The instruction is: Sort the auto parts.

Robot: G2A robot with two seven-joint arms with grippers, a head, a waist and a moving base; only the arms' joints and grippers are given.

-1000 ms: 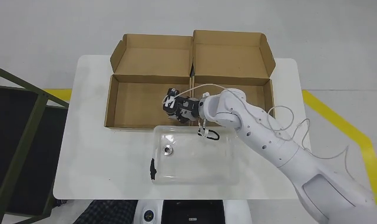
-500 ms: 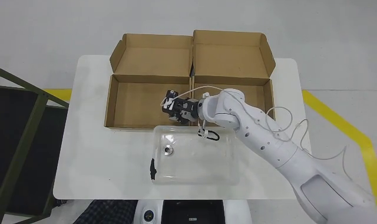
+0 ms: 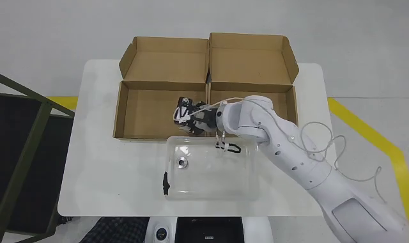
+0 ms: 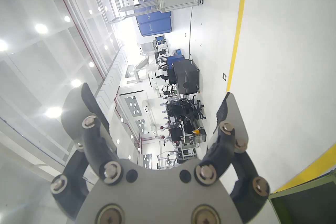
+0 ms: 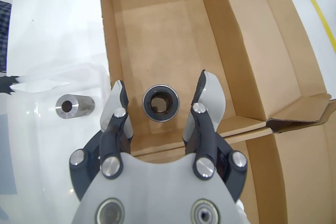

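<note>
A dark ring-shaped bearing (image 5: 161, 103) lies on the floor of the left cardboard box (image 5: 162, 33), near its front right corner. My right gripper (image 5: 161, 78) hangs open just above it, one finger on each side, neither touching. From above, the right gripper (image 3: 184, 113) sits over the left cardboard box (image 3: 147, 112). A short metal cylinder (image 5: 74, 106) lies in the clear plastic tray (image 3: 211, 179), and in the top view the cylinder (image 3: 183, 163) is at the tray's back left. My left gripper (image 4: 157, 90) is open and holds nothing, pointing out into the room.
A second open cardboard box (image 3: 291, 105) stands to the right of the first, both with their lids folded back. The tray also holds a small black part (image 3: 165, 182) at its left edge. A dark rack stands left of the table.
The right gripper has shifted slightly left and toward the front over the left box, and the forearm has swung a little. Nothing in the tray has moved.
</note>
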